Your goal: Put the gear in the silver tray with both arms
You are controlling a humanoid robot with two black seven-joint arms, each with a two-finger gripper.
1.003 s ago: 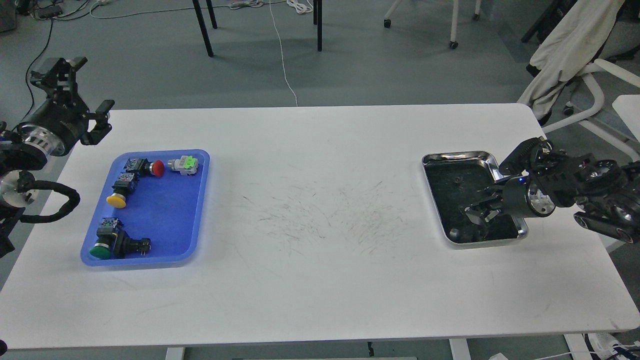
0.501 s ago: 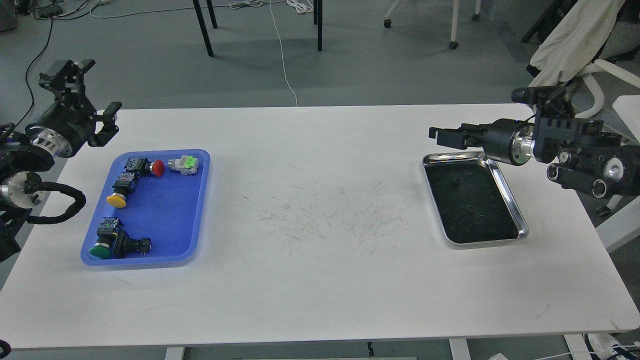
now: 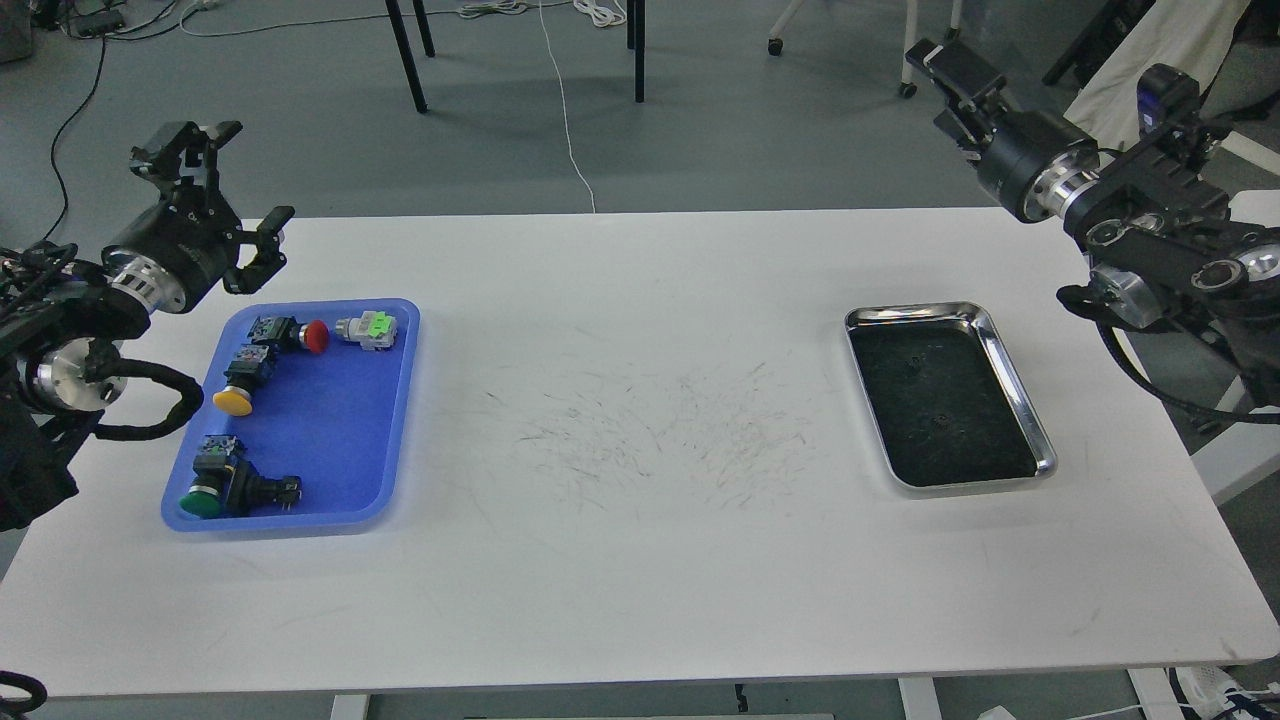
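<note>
No readable text, labels, brands, nos. or signs anywhere in the head view. The small push-button parts in the blue plastic tray (image 3: 395, 420) are too small to show any print; the shiny rectangular silver steel tray (image 3: 1012, 375) bears only scratches on its dark bottom, no markings. The white table top (image 3: 640, 560) between the two trays has scuff lines, not writing.
</note>
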